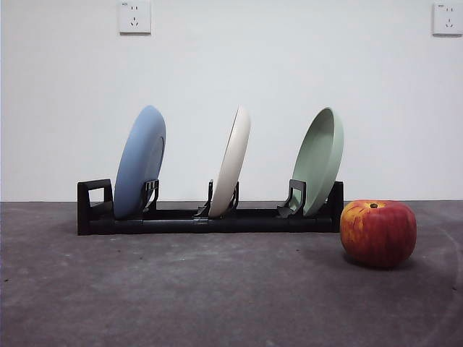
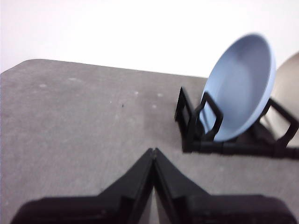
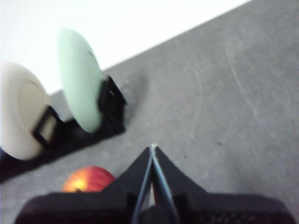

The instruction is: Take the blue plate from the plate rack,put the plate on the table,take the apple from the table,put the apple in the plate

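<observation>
The blue plate (image 1: 140, 162) stands on edge in the end slot of the plate rack (image 1: 210, 215), the slot beside the rack's squared loop, leaning toward the white plate (image 1: 231, 160) in the middle slot. A green plate (image 1: 319, 160) fills the far slot. The apple (image 1: 378, 233) rests on the table (image 1: 181, 296) just off the rack's green-plate end, in front of it.

Neither arm shows in the front view. The left tool (image 2: 153, 156) hangs over bare table, apart from the rack's loop end, its jaws pressed together and holding nothing. The right tool (image 3: 153, 154) sits above the table near the apple, likewise closed and empty.

The risks, as I judge them: the left tool must open before it reaches the blue plate's rim; closed, it would only push the plate over toward the white one. A matte, thin rim gripped off-centre could swing or slip once it clears the holders. Pulling sideways instead of up could drag the light rack along. Later, the round apple could roll if nudged rather than gripped squarely, or roll off the shallow plate.
</observation>
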Action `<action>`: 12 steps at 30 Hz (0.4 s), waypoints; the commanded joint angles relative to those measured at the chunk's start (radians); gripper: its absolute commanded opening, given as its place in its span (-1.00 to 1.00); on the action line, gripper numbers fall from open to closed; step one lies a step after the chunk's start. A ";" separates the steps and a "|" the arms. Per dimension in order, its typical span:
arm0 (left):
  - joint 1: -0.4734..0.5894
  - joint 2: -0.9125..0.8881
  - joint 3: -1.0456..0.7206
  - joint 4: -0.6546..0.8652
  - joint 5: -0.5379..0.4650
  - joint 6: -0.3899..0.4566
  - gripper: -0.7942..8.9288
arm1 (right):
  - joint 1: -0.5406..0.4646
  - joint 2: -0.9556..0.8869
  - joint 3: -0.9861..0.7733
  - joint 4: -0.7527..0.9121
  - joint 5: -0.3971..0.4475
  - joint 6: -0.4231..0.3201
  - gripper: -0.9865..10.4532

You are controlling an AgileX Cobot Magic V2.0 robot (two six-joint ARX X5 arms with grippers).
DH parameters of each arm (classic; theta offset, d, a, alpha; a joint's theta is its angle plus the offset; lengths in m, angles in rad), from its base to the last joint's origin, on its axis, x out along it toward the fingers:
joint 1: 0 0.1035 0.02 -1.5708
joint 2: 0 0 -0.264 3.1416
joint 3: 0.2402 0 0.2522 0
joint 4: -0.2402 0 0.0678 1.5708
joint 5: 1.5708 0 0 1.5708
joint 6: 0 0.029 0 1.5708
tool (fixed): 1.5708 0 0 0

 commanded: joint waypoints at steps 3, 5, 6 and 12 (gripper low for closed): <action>0.002 0.126 0.148 -0.034 0.001 -0.064 -0.85 | 0.000 0.065 0.150 -0.069 -0.001 0.036 -0.84; 0.002 0.203 0.216 -0.042 0.009 -0.081 -0.85 | 0.000 0.114 0.216 -0.106 -0.001 0.035 -0.84; 0.002 0.249 0.253 -0.045 0.023 -0.084 -0.85 | 0.000 0.146 0.252 -0.129 -0.001 0.034 -0.84; 0.002 0.565 0.508 -0.153 0.122 -0.083 -0.85 | 0.000 0.394 0.475 -0.332 -0.057 -0.057 -0.84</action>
